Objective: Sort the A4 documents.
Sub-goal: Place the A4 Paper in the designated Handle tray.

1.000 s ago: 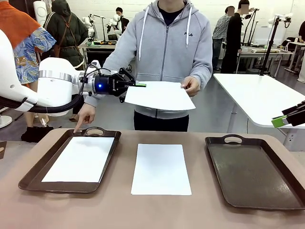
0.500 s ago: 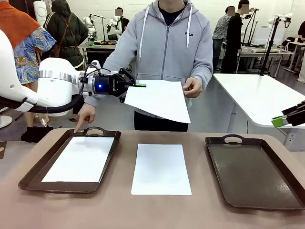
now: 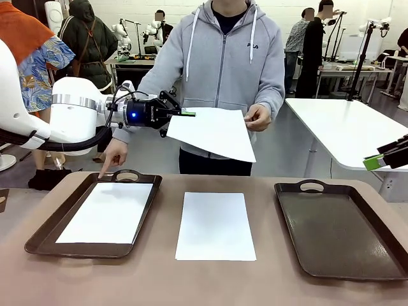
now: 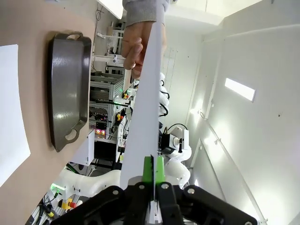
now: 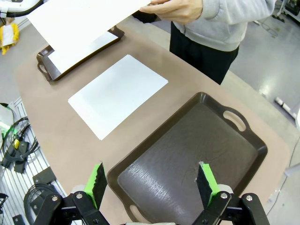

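Observation:
A white A4 sheet (image 3: 211,132) hangs in the air above the table's far edge. My left gripper (image 3: 190,114) is shut on its left corner, and the person's hand (image 3: 257,117) holds its right edge. In the left wrist view the sheet (image 4: 140,117) runs edge-on away from my left gripper (image 4: 153,171). Another sheet (image 3: 215,224) lies flat at the table's middle, and a third (image 3: 106,211) lies in the left brown tray (image 3: 39,240). My right gripper (image 5: 151,183) stands open above the empty right tray (image 5: 187,154).
The person's other hand (image 3: 112,156) points a finger at the left tray's far handle. The right tray (image 3: 341,229) sits empty at the table's right. A white table (image 3: 347,131) stands beyond it. My right gripper's green-padded fingertips (image 3: 375,162) show at the right edge.
The held sheet's near right corner has drooped downward; the person's hand shifted slightly at its edge. Neither arm has moved.

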`<state>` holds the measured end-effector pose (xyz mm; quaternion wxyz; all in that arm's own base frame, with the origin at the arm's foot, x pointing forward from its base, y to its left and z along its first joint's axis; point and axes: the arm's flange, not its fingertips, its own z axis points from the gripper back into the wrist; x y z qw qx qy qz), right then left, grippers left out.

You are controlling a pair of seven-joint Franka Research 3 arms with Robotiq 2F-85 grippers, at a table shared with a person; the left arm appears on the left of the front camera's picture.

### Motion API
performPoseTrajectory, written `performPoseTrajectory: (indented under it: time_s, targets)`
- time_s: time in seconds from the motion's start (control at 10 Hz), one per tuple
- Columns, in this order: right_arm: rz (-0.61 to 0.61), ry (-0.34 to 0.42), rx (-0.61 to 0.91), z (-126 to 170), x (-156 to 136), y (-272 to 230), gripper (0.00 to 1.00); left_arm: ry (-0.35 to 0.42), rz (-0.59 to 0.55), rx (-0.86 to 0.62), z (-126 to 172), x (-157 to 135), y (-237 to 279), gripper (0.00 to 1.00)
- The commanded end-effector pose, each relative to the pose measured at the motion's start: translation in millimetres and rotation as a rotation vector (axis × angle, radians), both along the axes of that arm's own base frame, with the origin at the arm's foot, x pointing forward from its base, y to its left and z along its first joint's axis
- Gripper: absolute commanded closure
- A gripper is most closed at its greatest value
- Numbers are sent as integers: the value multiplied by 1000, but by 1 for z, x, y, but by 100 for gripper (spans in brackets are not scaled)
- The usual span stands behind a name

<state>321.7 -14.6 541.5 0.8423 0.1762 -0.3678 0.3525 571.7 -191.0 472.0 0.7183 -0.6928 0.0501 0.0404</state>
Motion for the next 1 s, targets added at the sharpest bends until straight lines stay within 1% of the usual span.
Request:
performPoseTrajectory:
  time_s: [0.0,0.3,0.4,0.5,0.6,0.7,0.9]
  targets:
    - [9,4,13,-2,2,1,0,6,7,4,0,1,1,100]
    - [9,4,13,-2,2,1,0,0,0,0,0,0,0,99]
    - [9,4,13,-2,2,1,0,-83,-158,90,6,-10,3,99]
    - [9,4,13,-2,2,1,0,-133,-204,179,9,-17,12,99]
    - [9,4,13,-2,2,1,0,-154,-218,233,11,-20,24,99]
    - [9,4,13,-2,2,1,0,-153,-248,239,11,-23,39,99]
    - [9,4,13,-2,2,1,0,-133,-183,274,8,-30,73,99]
